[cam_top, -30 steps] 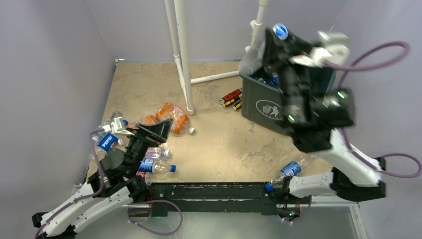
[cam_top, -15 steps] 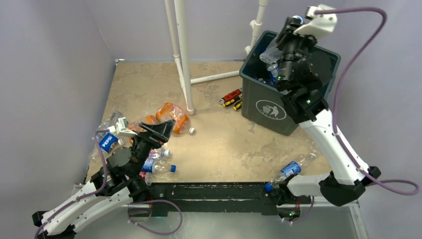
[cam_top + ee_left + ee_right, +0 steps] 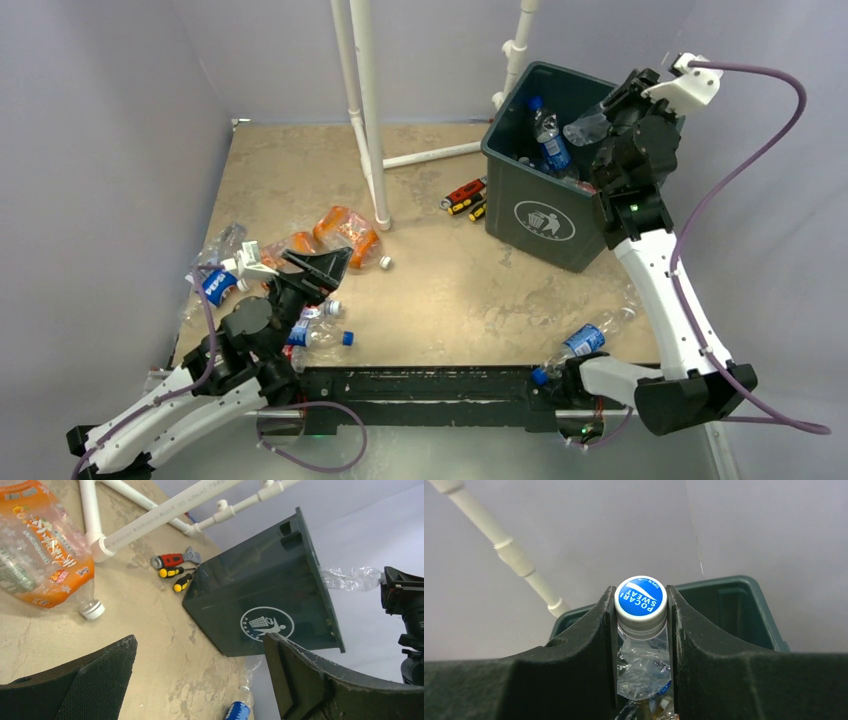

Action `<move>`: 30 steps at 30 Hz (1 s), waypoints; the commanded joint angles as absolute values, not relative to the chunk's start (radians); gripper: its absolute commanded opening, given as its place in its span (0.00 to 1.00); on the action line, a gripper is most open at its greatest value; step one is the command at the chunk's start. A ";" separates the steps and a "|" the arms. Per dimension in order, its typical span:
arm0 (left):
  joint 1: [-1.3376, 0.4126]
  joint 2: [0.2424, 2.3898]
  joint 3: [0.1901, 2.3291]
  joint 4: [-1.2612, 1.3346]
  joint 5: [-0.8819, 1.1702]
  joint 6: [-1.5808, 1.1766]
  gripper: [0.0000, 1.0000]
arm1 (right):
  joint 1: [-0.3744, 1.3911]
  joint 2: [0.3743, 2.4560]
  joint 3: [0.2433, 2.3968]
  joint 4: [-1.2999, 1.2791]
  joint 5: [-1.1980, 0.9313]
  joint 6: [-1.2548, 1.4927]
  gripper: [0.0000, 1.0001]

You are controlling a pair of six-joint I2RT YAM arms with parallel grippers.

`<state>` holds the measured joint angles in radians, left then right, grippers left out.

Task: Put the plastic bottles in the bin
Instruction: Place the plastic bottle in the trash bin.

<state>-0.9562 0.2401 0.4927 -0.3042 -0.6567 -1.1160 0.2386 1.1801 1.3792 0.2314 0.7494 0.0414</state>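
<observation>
Right claw swung out over the bin, still pinching a blue-capped bottle; left claw sat wide open. Couple binned, other bottles still littered the worktop.

Tan stone-look tabletop. White pipe frame stands upright near the far edge's middle. Small red, yellow and black tools lie just right of it, toward the far right corner. Grey walls all round.

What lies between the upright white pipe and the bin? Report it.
Small tools, one red, the others yellow-and-black, lie there on the tabletop, close by the bin. The top view shows it, the left wrist view too.
</observation>
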 commanded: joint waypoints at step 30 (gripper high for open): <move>-0.959 0.316 0.532 -0.388 -0.651 -1.143 0.99 | 0.112 1.123 1.371 0.167 0.372 0.363 0.99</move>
